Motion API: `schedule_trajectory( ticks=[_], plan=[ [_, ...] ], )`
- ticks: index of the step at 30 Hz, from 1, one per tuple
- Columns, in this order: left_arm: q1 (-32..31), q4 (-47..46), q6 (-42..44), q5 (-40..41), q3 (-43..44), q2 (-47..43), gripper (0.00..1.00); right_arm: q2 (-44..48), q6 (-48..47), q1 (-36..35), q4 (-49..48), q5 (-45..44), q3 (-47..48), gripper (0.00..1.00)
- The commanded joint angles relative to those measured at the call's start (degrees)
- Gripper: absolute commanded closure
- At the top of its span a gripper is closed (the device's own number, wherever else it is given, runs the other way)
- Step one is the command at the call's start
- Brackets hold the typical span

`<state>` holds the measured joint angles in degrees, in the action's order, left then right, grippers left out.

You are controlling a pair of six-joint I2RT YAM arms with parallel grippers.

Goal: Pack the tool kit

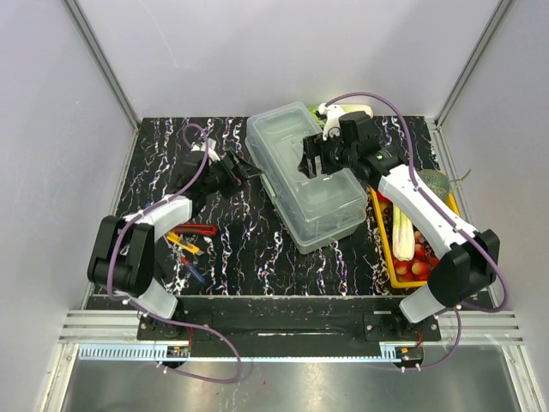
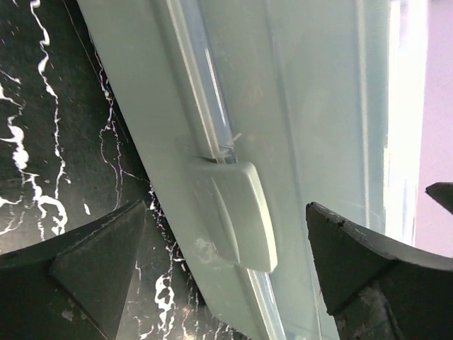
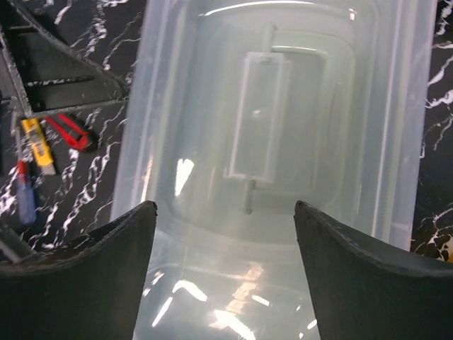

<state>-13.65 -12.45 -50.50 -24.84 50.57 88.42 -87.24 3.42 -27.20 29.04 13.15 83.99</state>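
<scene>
The tool kit [image 1: 304, 176], a translucent grey box, lies closed and slanted in the middle of the table. My left gripper [image 1: 250, 168] is open at the box's left side. In the left wrist view its jaws [image 2: 226, 262] stand wide on either side of the pale latch [image 2: 237, 212], not touching it. My right gripper [image 1: 310, 160] is open above the lid. In the right wrist view [image 3: 223, 241] it hovers over the lid handle [image 3: 258, 117]. Small hand tools [image 1: 190, 241], red, yellow and blue, lie loose on the table at left; they also show in the right wrist view [image 3: 39, 145].
A yellow tray of vegetables [image 1: 388, 257] stands at the right, under my right arm. A white and green object [image 1: 347, 110] lies behind the box. Walls close in the black marbled table [image 1: 257, 249] on three sides.
</scene>
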Motion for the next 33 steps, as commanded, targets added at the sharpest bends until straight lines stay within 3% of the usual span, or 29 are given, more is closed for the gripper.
schedule_trajectory(
  ticks=[1, 9, 16, 21, 23, 25, 28, 33],
  plan=[
    [-0.76, -10.55, -9.43, 0.15, 1.2, 4.12, 0.01, -3.1, 0.53, -1.1, -3.28, -7.95, 2.76, 0.2],
    [-1.56, -10.32, -7.42, 1.81, 8.4, 11.06, 0.02, -7.5, -0.26, -4.35, -5.75, -15.43, 3.11, 0.25],
    [-1.38, -11.37, -6.98, -0.73, 14.47, 17.21, 0.15, -10.05, 0.97, -5.14, -6.36, -17.89, 3.64, 0.27],
    [-0.68, -9.53, -10.74, -0.56, 12.99, 16.09, 0.1, -10.23, 6.49, -5.32, -4.18, -22.88, 7.13, 0.23],
    [0.29, -15.72, -17.75, -1.61, 7.65, 13.89, 0.01, -10.93, 11.32, -5.32, 0.3, -25.1, 12.49, 0.18],
    [0.38, -24.78, -23.13, -1.26, 2.72, 12.13, 0.01, -11.98, 13.27, -5.23, 3.73, -24.4, 17.24, 0.12],
    [0.2, -30.34, -26.83, -2.58, 1.12, 13.17, 0.01, -12.69, 14.33, -5.23, 6.9, -24.4, 21.73, 0.04],
    [-0.5, -49.3, -35.62, -2.5, -4.32, 16.77, 0.01, -12.87, 17.14, -4.09, 10.86, -19.67, 25.17, 0.01]
  ],
)
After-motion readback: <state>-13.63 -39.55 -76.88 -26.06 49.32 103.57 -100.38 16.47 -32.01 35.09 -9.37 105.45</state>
